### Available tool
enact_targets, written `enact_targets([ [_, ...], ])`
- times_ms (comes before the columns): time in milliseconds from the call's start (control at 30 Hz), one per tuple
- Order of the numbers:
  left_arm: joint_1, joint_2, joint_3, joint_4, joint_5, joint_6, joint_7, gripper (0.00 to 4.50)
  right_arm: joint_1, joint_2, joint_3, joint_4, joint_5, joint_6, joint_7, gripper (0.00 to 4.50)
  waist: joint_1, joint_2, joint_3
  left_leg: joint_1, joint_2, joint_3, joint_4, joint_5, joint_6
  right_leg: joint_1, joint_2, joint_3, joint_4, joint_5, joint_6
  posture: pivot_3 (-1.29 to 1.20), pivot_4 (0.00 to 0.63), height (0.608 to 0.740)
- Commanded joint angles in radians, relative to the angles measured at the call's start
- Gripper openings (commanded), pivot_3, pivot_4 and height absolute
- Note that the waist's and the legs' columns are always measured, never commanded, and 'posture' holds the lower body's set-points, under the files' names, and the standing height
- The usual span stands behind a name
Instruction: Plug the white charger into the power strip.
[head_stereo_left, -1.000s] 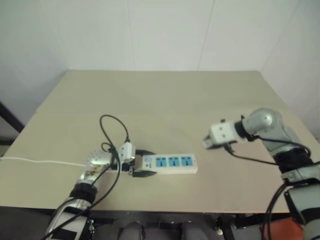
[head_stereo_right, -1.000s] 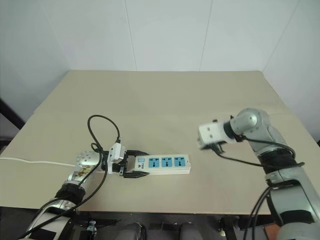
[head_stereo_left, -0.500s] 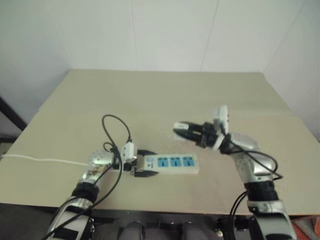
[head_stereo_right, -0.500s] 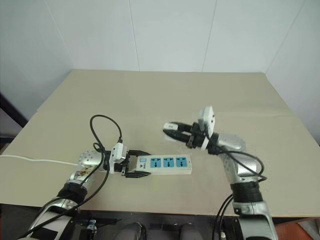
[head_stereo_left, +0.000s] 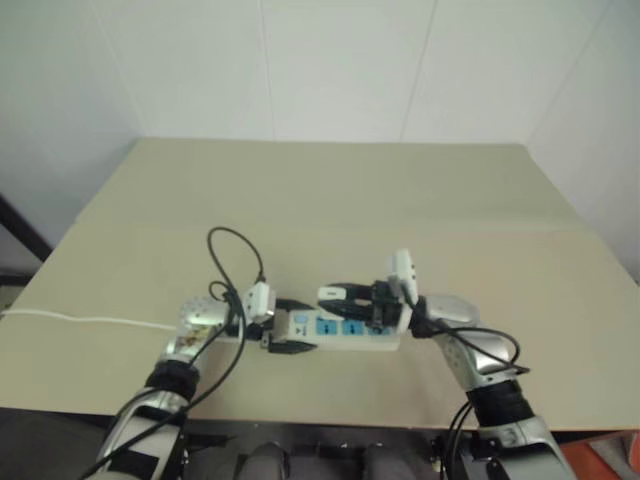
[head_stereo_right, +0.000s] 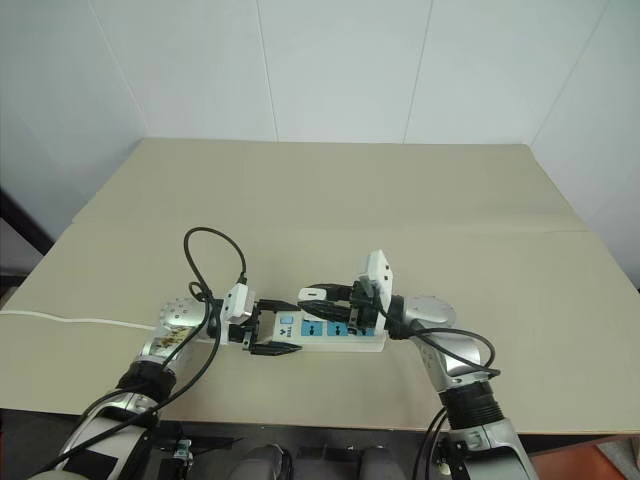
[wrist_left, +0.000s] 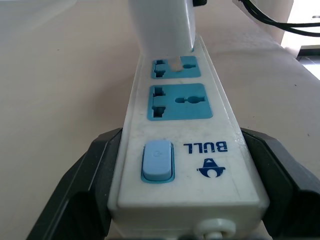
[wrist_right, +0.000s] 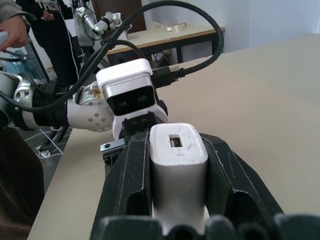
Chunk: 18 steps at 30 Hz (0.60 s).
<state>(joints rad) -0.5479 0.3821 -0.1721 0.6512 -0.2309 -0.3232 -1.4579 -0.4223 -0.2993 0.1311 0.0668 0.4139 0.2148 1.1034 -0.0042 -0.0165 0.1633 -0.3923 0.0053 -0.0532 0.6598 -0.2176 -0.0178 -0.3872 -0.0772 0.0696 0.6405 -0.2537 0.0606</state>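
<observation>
Right arm has swung in from out at the right side of the counter (head_stereo_left: 480, 200) and now sits low over the power strip (head_stereo_right: 330, 340), pointing left along it; left arm hasn't budged. Right gripper (wrist_right: 177, 165) has its fingers (wrist_right: 127, 175) clamped on either side of the white charger (wrist_right: 177, 160), USB-port end facing the right wrist camera. In the left wrist view the charger (wrist_left: 162, 27) hangs right over the second socket face, its lower end still in the air above the strip (the prongs haven't entered yet). Left gripper (head_stereo_right: 268, 335) fingers (wrist_left: 82, 185) are spread wide around the switch end of the strip (wrist_left: 175, 130), one on each long side, bracing it flat on the counter; strip lies near the front edge, thin white cord (head_stereo_left: 70, 321) trailing off left. Step in hand, as I read it: lining up for the insertion. Next move likely calls for squaring the prongs to the slots, then a firm push straight down while the left keeps the strip from sliding. Main risk is a tilted charger jamming on the socket face.
</observation>
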Motion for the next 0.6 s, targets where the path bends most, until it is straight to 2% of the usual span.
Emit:
enact_targets([
  [33,0.021,-0.013,-0.057,0.024,0.049,0.019,-0.030,3.29,-0.022,0.021,0.004,0.031,-0.031,-0.090,-0.013,1.12,0.000,0.000,0.000,0.000,0.000,0.000,0.000,0.000,0.000,0.000,0.000,0.000,0.000,0.000,0.000,0.00,0.150,0.740],
  [367,0.028,-0.007,-0.058,0.019,0.051,0.018,-0.035,3.29,-0.031,0.045,0.022,0.128,-0.082,-0.189,-0.013,1.12,-0.004,0.000,0.000,0.000,0.000,0.000,0.000,0.000,0.000,0.000,0.000,0.000,0.000,0.000,0.000,0.00,0.150,0.740],
  [600,0.031,-0.003,-0.059,0.016,0.053,0.018,-0.032,3.29,-0.014,0.004,0.051,0.178,-0.122,-0.242,0.042,1.12,-0.007,0.000,0.000,0.001,0.000,0.000,0.000,0.000,0.000,0.001,0.000,0.000,0.000,0.000,0.000,0.00,0.150,0.740],
])
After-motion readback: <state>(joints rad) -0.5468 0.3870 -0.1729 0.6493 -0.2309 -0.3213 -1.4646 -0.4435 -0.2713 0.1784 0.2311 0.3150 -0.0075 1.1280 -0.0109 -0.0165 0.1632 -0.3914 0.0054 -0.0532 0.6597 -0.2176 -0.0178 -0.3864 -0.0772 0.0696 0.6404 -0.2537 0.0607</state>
